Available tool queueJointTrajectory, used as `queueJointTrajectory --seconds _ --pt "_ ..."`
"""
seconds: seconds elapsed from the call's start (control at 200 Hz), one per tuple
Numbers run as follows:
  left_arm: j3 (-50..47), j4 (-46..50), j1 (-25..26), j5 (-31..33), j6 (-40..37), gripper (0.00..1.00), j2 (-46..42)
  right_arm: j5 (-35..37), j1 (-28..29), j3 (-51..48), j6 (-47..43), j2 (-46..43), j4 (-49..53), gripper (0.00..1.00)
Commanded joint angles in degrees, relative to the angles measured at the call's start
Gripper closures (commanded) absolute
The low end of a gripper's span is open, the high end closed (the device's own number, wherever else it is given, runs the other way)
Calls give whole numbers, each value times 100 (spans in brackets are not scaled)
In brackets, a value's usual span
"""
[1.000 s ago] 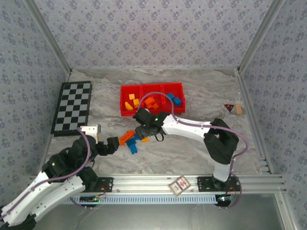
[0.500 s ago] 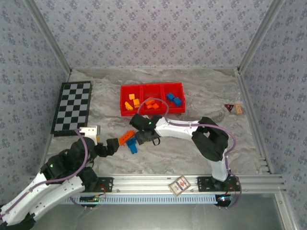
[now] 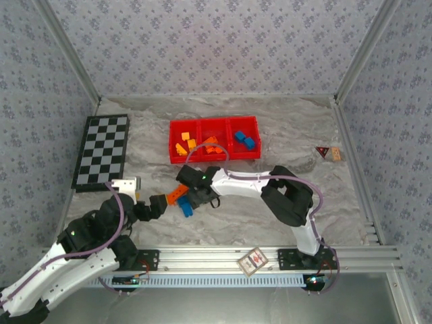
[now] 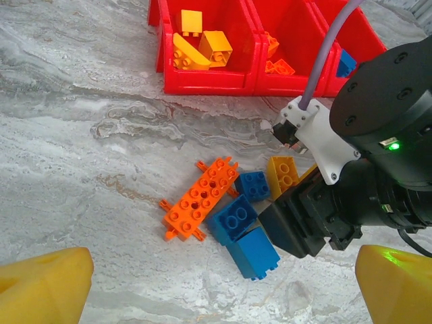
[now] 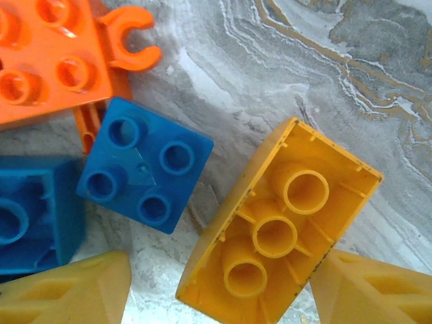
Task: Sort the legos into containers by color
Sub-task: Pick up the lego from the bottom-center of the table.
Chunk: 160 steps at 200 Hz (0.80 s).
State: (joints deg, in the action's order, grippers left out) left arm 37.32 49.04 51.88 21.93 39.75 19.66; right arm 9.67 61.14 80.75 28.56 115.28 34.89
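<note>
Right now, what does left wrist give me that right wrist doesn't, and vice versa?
Left wrist adds the red tray, with yellow bricks in its leftmost compartment, and the right arm over the loose pile. Right wrist adds close detail: the yellow brick lies underside up, hollow tubes showing, its lower end between the tips of the open right claw. Both share that yellow brick, the orange clip plate, the small blue brick and the bigger blue brick.

Upturned yellow brick (image 5: 280, 223) between parted jaws, blue brick (image 5: 143, 164) beside it, orange plate (image 5: 47, 54) upper left
</note>
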Motion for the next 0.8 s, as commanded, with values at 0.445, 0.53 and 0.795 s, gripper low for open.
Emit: queueJointTrajectory --seconds 0.445,0.53,0.795 --pt "71 53 129 75 31 0 180 955 -59 -142 74 371 137 50" --pt "88 53 130 65 16 0 235 1107 -67 -174 29 403 237 53" --pt "109 67 132 124 -6 0 275 1625 -94 -267 -165 146 527 64"
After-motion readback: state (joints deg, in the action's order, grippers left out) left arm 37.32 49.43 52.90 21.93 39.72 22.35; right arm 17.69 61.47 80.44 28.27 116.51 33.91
